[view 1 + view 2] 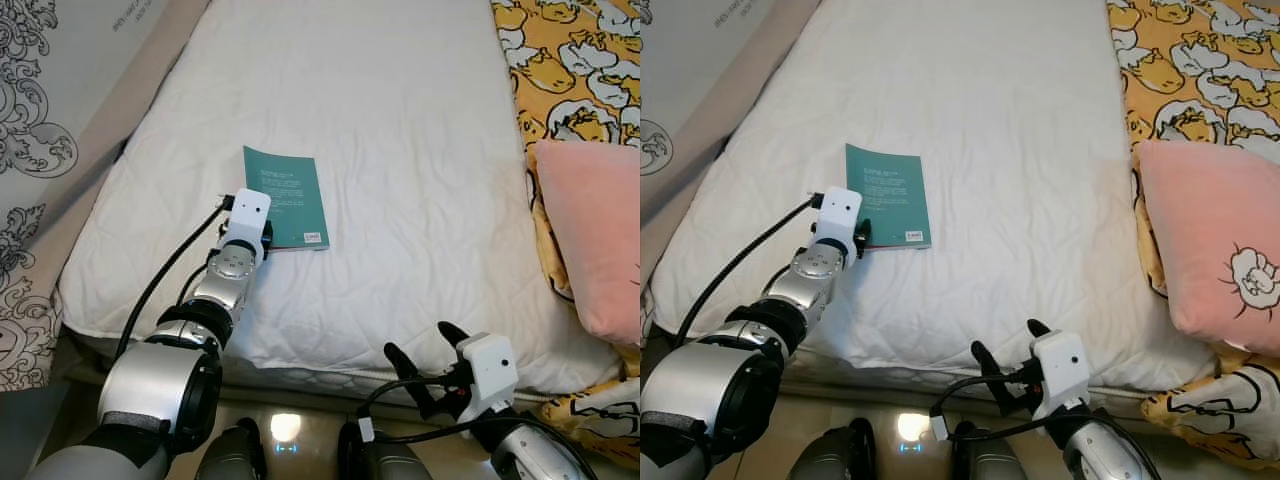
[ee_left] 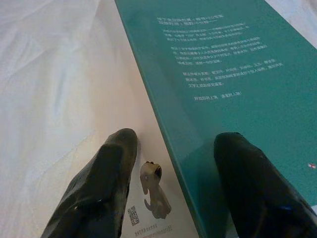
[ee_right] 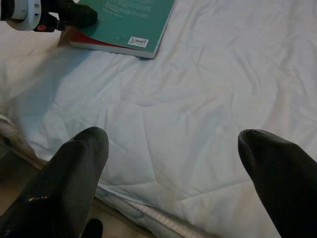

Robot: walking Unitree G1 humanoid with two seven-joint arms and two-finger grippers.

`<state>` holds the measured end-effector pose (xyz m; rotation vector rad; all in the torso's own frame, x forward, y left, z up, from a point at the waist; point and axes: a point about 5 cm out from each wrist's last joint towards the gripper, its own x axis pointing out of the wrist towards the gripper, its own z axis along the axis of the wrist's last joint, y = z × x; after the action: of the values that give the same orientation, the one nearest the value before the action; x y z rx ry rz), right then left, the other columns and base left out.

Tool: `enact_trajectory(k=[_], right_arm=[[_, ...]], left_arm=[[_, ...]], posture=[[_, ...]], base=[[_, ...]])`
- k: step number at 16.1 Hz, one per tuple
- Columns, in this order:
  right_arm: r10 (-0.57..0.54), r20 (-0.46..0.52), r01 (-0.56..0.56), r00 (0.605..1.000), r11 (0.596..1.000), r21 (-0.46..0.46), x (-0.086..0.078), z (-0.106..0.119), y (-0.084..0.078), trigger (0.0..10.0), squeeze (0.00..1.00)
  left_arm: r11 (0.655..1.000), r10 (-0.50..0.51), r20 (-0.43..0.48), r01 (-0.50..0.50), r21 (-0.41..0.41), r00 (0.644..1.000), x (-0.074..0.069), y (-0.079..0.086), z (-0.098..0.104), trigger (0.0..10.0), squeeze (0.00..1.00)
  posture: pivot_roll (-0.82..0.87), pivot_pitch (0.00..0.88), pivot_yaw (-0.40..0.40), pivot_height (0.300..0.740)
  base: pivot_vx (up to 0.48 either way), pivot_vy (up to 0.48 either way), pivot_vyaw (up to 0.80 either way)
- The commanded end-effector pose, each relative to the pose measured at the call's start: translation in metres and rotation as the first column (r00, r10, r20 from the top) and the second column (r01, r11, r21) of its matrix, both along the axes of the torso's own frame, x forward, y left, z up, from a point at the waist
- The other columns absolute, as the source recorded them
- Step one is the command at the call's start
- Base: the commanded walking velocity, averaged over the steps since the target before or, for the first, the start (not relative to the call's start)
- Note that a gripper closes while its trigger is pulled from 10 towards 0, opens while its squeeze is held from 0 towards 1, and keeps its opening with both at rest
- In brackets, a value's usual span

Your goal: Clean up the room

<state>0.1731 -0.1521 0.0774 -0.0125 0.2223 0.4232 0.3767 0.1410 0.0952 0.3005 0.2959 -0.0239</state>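
Observation:
A teal book (image 1: 286, 192) with white print on its cover lies flat on the white mattress (image 1: 400, 110), left of the middle. My left gripper (image 2: 173, 144) is at the book's near left corner, open. One finger (image 2: 106, 178) rests on a white flap with a small figure and a QR code. The other finger (image 2: 252, 183) lies on the teal cover, and the cover's edge runs between them. My right gripper (image 1: 421, 340) is open and holds nothing, low at the mattress's front edge. The book's red inner page shows in the right wrist view.
A pink pillow (image 1: 590, 230) lies at the right on a yellow cartoon-print blanket (image 1: 570, 60). A beige bed side (image 1: 90, 170) and a grey ornamented wall covering (image 1: 35, 120) run along the left. The mattress's front edge (image 1: 330, 375) is just before me.

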Motion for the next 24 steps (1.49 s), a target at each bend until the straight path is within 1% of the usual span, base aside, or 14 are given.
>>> enact_trajectory(k=[1,4,6,9,11,14,15,16,18,20,21,22,23,24], right_arm=[[-0.005,-0.035,0.004,0.999,1.000,-0.021,-0.002,-0.006,-0.002,10.0,0.00],[-0.003,-0.040,0.002,0.999,1.000,-0.025,-0.001,-0.008,-0.001,10.0,0.00],[-0.006,-0.044,0.005,0.999,0.999,-0.032,0.000,-0.009,-0.002,10.0,0.00],[-0.012,-0.052,0.010,0.999,0.999,-0.040,-0.001,-0.011,-0.002,10.0,0.00],[-0.017,-0.054,0.015,0.998,0.999,-0.043,0.000,-0.013,-0.003,10.0,0.00],[-0.017,-0.067,0.013,0.998,0.998,-0.053,0.001,-0.018,-0.004,10.0,0.00],[-0.016,-0.069,0.012,0.998,0.998,-0.055,0.001,-0.019,-0.005,10.0,0.00],[-0.014,-0.071,0.010,0.997,0.998,-0.057,0.001,-0.020,-0.005,10.0,0.00],[-0.009,-0.074,0.005,0.997,0.998,-0.059,0.002,-0.021,-0.004,10.0,0.00],[-0.006,-0.077,0.001,0.997,0.998,-0.060,0.001,-0.022,-0.004,10.0,0.00],[-0.004,-0.081,0.000,0.997,0.998,-0.061,0.001,-0.023,-0.004,10.0,0.00],[-0.004,-0.082,-0.001,0.997,0.998,-0.061,0.001,-0.024,-0.004,10.0,0.00],[-0.003,-0.084,-0.003,0.996,0.998,-0.062,0.001,-0.024,-0.003,10.0,0.00],[-0.001,-0.085,-0.004,0.996,0.998,-0.063,0.001,-0.024,-0.003,10.0,0.00]], left_arm=[[1.000,0.004,0.001,-0.004,-0.011,1.000,0.000,0.001,0.001,0.0,0.00],[0.997,0.020,-0.049,-0.024,-0.079,0.999,-0.004,0.002,-0.008,0.0,0.00],[0.993,0.028,-0.043,-0.033,-0.118,0.999,-0.002,0.002,-0.005,0.0,0.00],[0.995,-0.036,0.110,0.026,0.093,0.993,0.010,-0.001,0.022,0.0,0.00],[0.980,-0.105,0.207,0.066,0.186,0.973,0.012,-0.013,0.035,0.0,0.00],[0.961,-0.197,0.279,0.129,0.245,0.940,0.011,-0.025,0.041,0.0,0.00],[0.964,-0.198,0.282,0.134,0.229,0.939,0.010,-0.026,0.041,0.0,0.00],[0.973,-0.187,0.285,0.138,0.183,0.940,0.010,-0.027,0.042,0.0,0.00],[0.990,-0.119,0.294,0.135,-0.034,0.949,0.013,-0.028,0.048,0.0,0.00],[0.981,-0.075,0.306,0.125,-0.148,0.949,0.015,-0.027,0.054,0.0,0.00],[0.960,-0.036,0.329,0.124,-0.251,0.944,0.017,-0.025,0.060,0.0,0.00],[0.952,-0.025,0.331,0.123,-0.279,0.943,0.017,-0.025,0.061,0.0,0.00],[0.867,0.046,0.241,0.081,-0.492,0.969,0.017,-0.024,0.053,0.0,0.00],[0.765,0.094,0.138,0.017,-0.643,0.986,0.015,-0.022,0.040,0.0,0.00]], posture=[[-0.21,0.225,-0.060,0.740],[-0.21,0.223,-0.063,0.740],[-0.21,0.218,-0.062,0.740],[-0.21,0.201,-0.052,0.740],[-0.20,0.192,-0.049,0.740],[-0.19,0.183,-0.050,0.740],[-0.19,0.183,-0.050,0.740],[-0.19,0.180,-0.051,0.740],[-0.19,0.180,-0.054,0.740],[-0.19,0.180,-0.054,0.740],[-0.18,0.182,-0.054,0.740],[-0.18,0.184,-0.056,0.740],[-0.18,0.185,-0.056,0.740],[-0.18,0.187,-0.058,0.740]], base=[[0.000,0.000,0.00],[0.000,0.000,0.00],[0.000,0.000,0.00],[0.000,0.000,0.00],[0.000,0.000,0.00],[0.000,0.000,0.00],[0.000,0.000,0.00],[0.000,0.000,0.00],[0.000,0.000,0.00],[0.000,0.000,0.00],[0.000,0.000,0.00],[0.000,0.000,0.00],[0.000,0.000,0.00],[0.000,0.000,0.00]])
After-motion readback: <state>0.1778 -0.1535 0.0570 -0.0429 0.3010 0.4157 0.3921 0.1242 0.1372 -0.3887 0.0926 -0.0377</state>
